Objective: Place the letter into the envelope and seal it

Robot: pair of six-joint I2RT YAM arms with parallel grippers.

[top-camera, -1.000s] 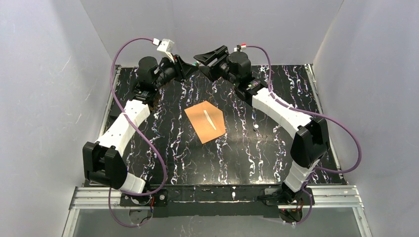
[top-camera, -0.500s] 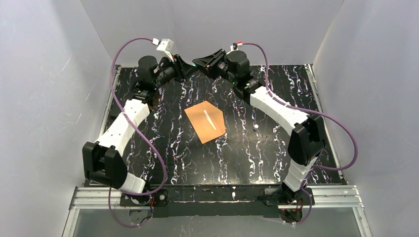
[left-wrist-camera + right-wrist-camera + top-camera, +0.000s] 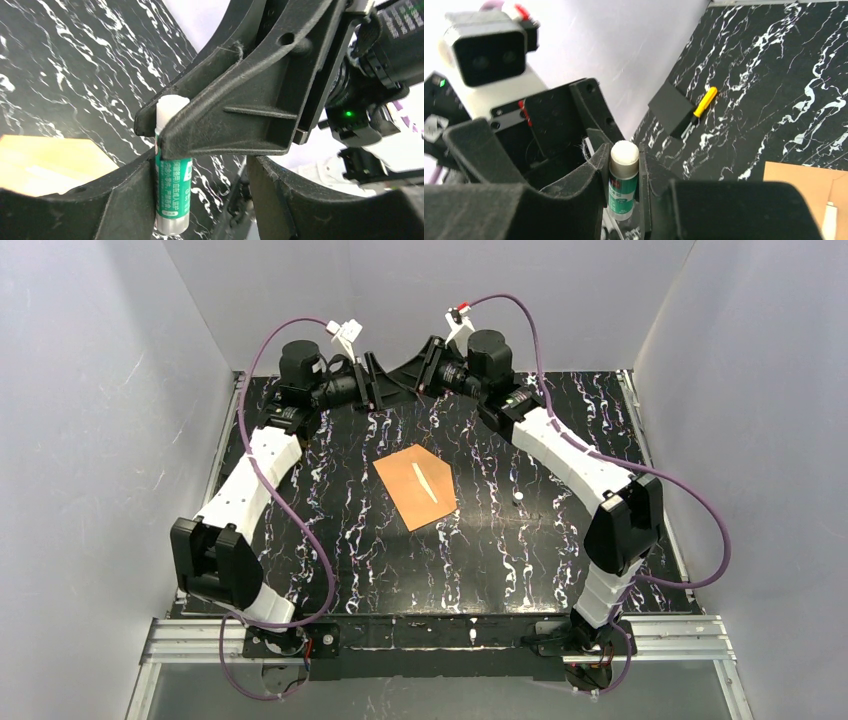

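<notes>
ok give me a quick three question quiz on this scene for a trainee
1. True or false: the envelope lies flat on the table, with no end effector touching it.
2. Which end effector grips the glue stick? A left, B right, C neither.
3. Fill in: the small tool beside the dark card has a ____ handle.
Key: 1 true. 2 B: the right end effector pinches it, and the left end effector is open. 3 yellow.
</notes>
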